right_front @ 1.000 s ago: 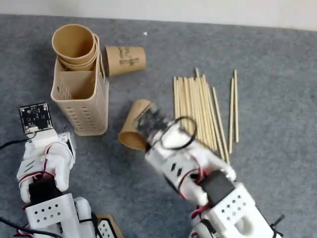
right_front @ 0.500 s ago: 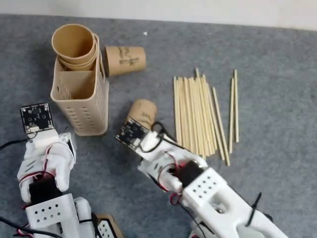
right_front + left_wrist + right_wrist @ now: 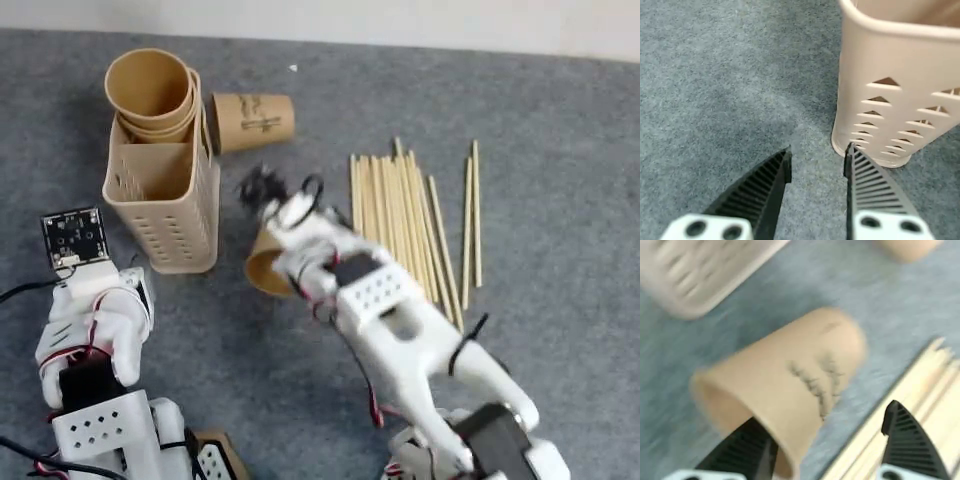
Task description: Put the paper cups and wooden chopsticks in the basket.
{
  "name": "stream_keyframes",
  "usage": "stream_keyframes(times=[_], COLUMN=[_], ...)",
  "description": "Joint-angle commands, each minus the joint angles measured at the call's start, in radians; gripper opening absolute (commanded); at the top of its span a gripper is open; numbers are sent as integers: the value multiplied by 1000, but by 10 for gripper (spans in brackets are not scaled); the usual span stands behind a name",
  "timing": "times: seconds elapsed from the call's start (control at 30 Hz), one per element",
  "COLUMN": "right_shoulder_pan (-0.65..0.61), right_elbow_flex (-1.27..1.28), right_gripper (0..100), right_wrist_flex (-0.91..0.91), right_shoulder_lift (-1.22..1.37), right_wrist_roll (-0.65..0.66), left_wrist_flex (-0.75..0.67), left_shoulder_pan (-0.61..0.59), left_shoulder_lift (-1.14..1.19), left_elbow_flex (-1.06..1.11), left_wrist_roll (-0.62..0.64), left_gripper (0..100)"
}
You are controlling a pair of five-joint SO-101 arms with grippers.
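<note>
Right hand (image 3: 827, 415): has pushed forward since a second ago; jaws apart, astride one paper cup (image 3: 262, 268) lying on its side. Left hand (image 3: 818, 150): jaws apart, beside basket (image 3: 160, 215). Stacked cups (image 3: 150, 90): in basket. Second cup (image 3: 252, 122): lying just beside basket. Chopsticks (image 3: 400, 220): loose on worktop (image 3: 560, 120), far right.

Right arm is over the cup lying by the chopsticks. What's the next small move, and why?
Probably ease the right gripper down a little and close on the paper cup. Its fingers stand open with the cup on its side roughly between them, beside the chopsticks, and nothing is gripped yet. The basket stands upright close by.
</note>
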Motion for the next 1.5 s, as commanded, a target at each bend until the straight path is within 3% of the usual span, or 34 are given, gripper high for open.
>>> stream_keyframes(times=[0.0, 0.3, 0.97, 1.23, 1.3, 1.43, 1.47], right_shoulder_pan=[71, 82, 104, 105, 105, 108, 111], right_elbow_flex=[-183, -456, -522, -858, -928, -1026, -1046], right_gripper=[300, 300, 300, 297, 241, 0, 11], right_wrist_flex=[50, 156, 58, 263, 323, 435, 470], right_shoulder_lift=[12, 156, 354, 677, 722, 748, 742], right_wrist_roll=[-31, -35, -35, -133, -149, -199, -226], left_wrist_flex=[-20, -20, -20, -18, -18, -18, -18], left_shoulder_pan=[15, 15, 15, 15, 15, 15, 15], left_shoulder_lift=[-12, -12, -12, -12, -12, -12, -12], left_elbow_flex=[-7, -7, -5, -5, -5, -5, -5], left_wrist_roll=[3, 3, 3, 3, 3, 3, 3], left_gripper=[200, 200, 200, 200, 200, 200, 200])
